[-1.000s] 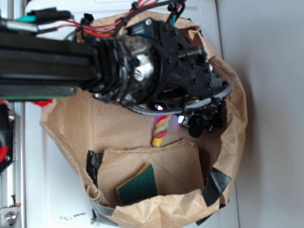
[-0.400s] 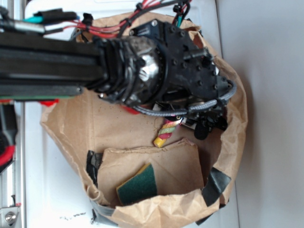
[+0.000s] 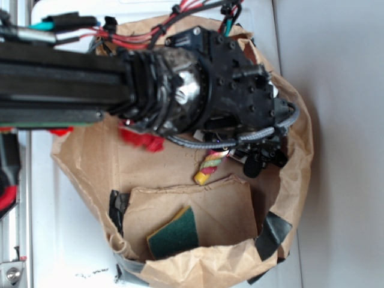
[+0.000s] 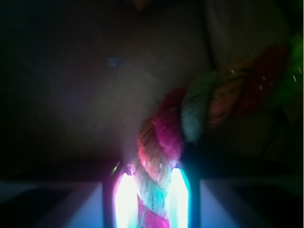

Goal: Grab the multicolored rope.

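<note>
Gripper [image 4: 151, 197] is clamped narrow on the multicolored rope [image 4: 164, 142], the glowing fingers [image 4: 124, 199] pressing it from both sides; the rope's yellow end [image 3: 201, 177] pokes out beneath the arm, inside the brown paper bag [image 3: 297, 174], above the green sponge [image 3: 174, 234].

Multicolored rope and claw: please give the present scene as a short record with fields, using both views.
container: brown paper bag, open, seen from above
rope: multicolored rope, twisted red, yellow and pale green strands; yellow end shows under the arm
claw: claw shut on the rope, which runs between the two glowing fingers
sponge: green-and-yellow sponge on a cardboard flap, apart from the rope
red item: red blurred thing beside the arm, kind unclear
light: wrist view dark, lit mostly by the fingers
</note>
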